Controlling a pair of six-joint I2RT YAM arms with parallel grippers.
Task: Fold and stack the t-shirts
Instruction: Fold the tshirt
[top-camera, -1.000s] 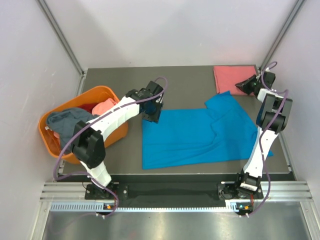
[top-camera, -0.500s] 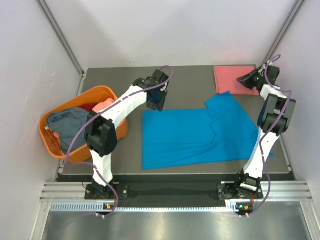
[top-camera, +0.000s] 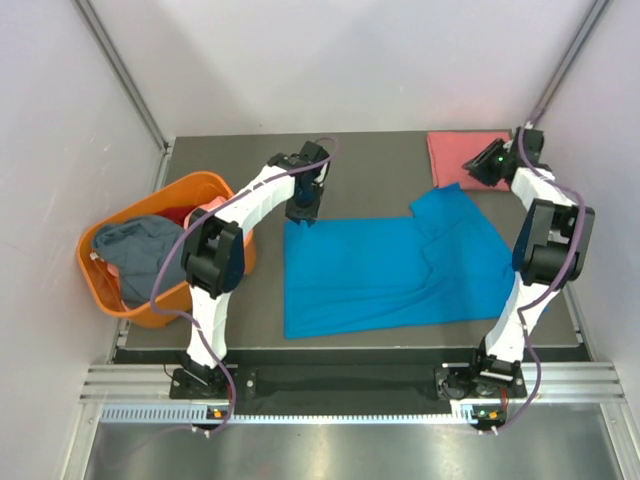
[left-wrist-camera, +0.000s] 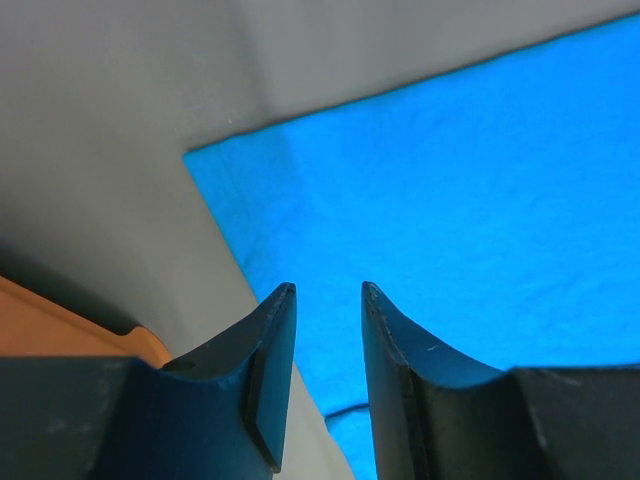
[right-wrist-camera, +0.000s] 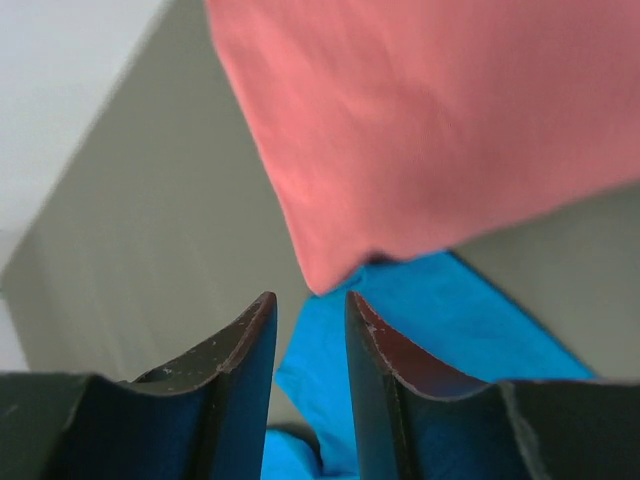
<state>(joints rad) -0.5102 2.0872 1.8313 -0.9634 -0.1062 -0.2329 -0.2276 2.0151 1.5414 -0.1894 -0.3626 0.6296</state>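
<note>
There is one bright blue t-shirt and one folded salmon-pink t-shirt. One orange basket holds one grey-blue t-shirt and at least one salmon-pink cloth; any more there cannot be counted. Two arms show, with one gripper each: the left gripper and the right gripper.

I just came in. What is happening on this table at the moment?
Shirt folding is under way. A blue shirt lies spread on the table. The left gripper hovers open over its far left corner. The right gripper, open and empty, hangs by the folded pink shirt in the far right corner. More shirts wait in the orange basket.
</note>
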